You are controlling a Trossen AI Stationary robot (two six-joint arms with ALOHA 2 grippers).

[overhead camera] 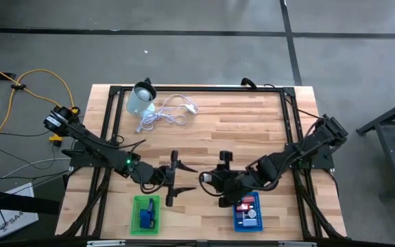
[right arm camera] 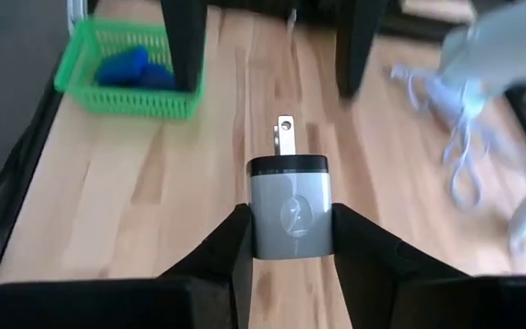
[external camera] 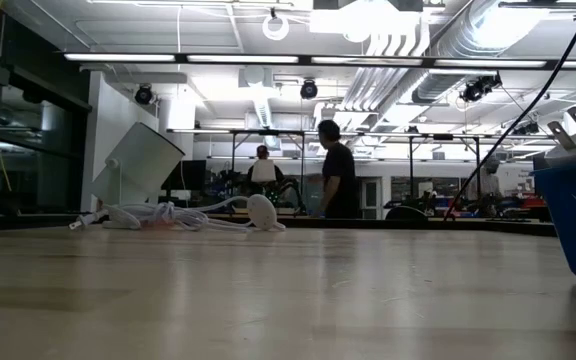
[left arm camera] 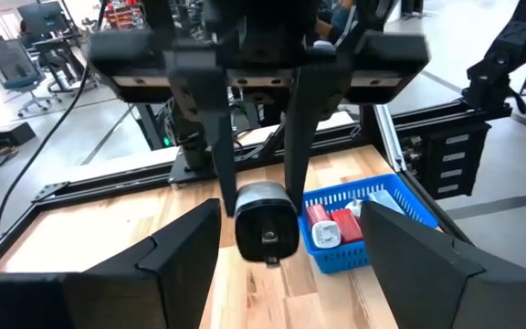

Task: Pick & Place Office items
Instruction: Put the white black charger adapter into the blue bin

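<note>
I judge I am mid-carry: the right gripper (right arm camera: 286,239) is clamped on a grey plug adapter (right arm camera: 289,210), prongs forward, held above the table's (overhead camera: 252,116) middle near six o'clock. The left gripper (overhead camera: 172,180), fingers apart, faces it from nine o'clock with a gap between them. The next move calls for carrying the adapter to a basket: the blue basket (overhead camera: 248,214) sits just beside the right gripper at five o'clock, the green basket (overhead camera: 146,213) at seven. Both arms reach inward, raised, wrists level.
</note>
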